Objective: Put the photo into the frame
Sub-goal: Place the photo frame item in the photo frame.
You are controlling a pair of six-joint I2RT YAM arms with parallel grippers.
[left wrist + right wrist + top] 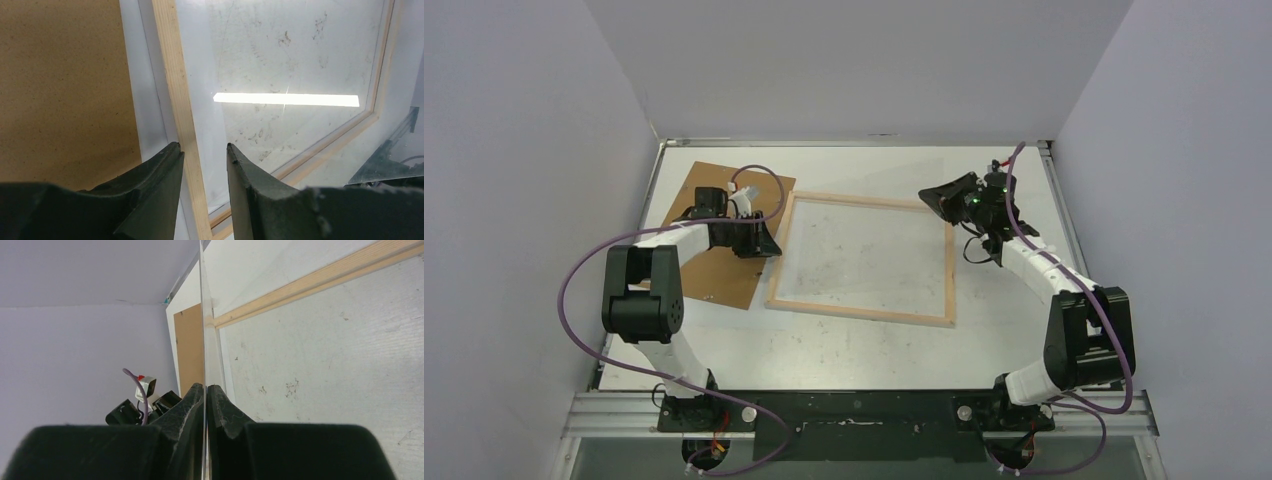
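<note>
The pale wood frame (859, 312) lies flat in the middle of the table. My left gripper (764, 243) hovers open over its left bar (175, 75), one finger on each side, and the right fingertip (231, 150) stands clear of the wood. At the frame's far right corner, my right gripper (936, 198) is shut on a thin glossy see-through sheet (202, 315), seen edge-on in the right wrist view. That sheet stretches over the frame opening toward the left bar. The photo is out of view.
A brown fibreboard backing panel (734, 280) lies left of the frame, partly under my left arm. Grey walls close in the table on the left, back and right. The table surface (844, 350) inside and around the frame is smudged.
</note>
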